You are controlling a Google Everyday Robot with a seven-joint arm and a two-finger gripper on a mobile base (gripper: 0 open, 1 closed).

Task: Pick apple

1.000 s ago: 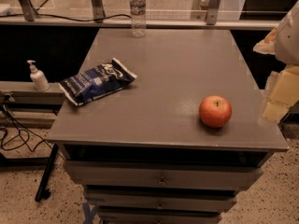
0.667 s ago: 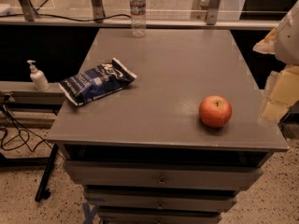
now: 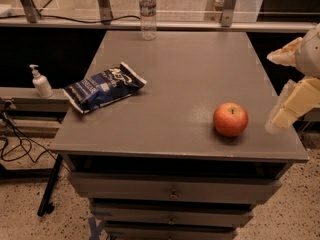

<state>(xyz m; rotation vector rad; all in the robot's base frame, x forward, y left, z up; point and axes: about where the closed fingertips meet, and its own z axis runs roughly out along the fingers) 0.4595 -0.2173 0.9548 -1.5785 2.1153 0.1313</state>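
The apple (image 3: 230, 119) is round, red-orange and shiny, with a small dark stem dimple on top. It rests on the grey table top (image 3: 185, 79) near the front right corner. My gripper (image 3: 289, 109) is a pale cream shape at the right edge of the view, just off the table's right side. It hangs to the right of the apple, a short gap away, and does not touch it.
A dark blue snack bag (image 3: 103, 87) lies at the table's left edge. A clear water bottle (image 3: 147, 11) stands at the back edge. A white pump bottle (image 3: 40, 82) sits on a lower shelf to the left. Drawers (image 3: 172, 194) are below the top.
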